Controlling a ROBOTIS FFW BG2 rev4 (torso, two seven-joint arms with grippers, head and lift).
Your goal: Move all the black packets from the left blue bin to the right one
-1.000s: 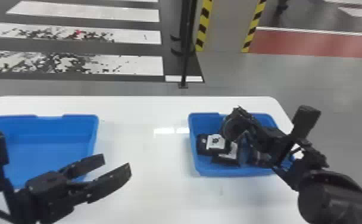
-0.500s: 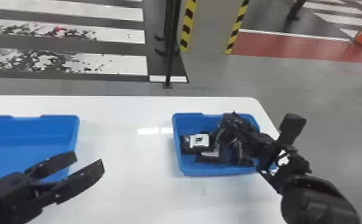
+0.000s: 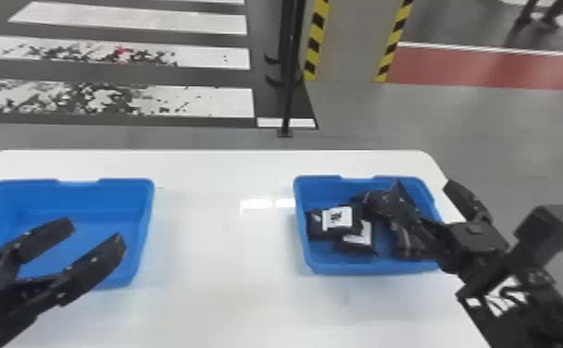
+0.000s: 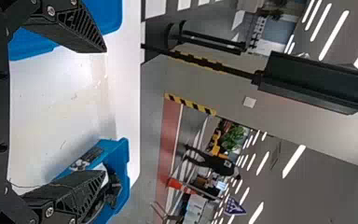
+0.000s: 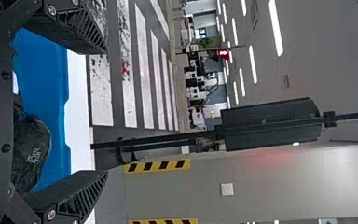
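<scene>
My left gripper (image 3: 95,233) stands open above the left blue bin (image 3: 146,203), whose bare floor shows between and behind its fingers. In the left wrist view, those spread fingers frame my left gripper (image 4: 106,112) with nothing held. My right gripper (image 3: 425,184) is open at the right side of the right blue bin (image 3: 336,267), one finger over the bin. Several black packets lie in that bin, including a white-labelled packet (image 3: 338,221) at its left and a darker packet (image 3: 405,243). In the right wrist view, a black packet (image 5: 31,151) lies beyond my right gripper (image 5: 106,112), not gripped.
The white table (image 3: 220,240) spans the gap between the two bins. Behind it a thin black post (image 3: 290,88) stands on the floor beside a pillar (image 3: 350,41) with yellow-black edges. Dark legs of a person show farther back at the right.
My right gripper has drawn up and to the right from among the packets, its fingers now spread. My left gripper has shifted left over the left bin. The head view has swung sideways and back.
</scene>
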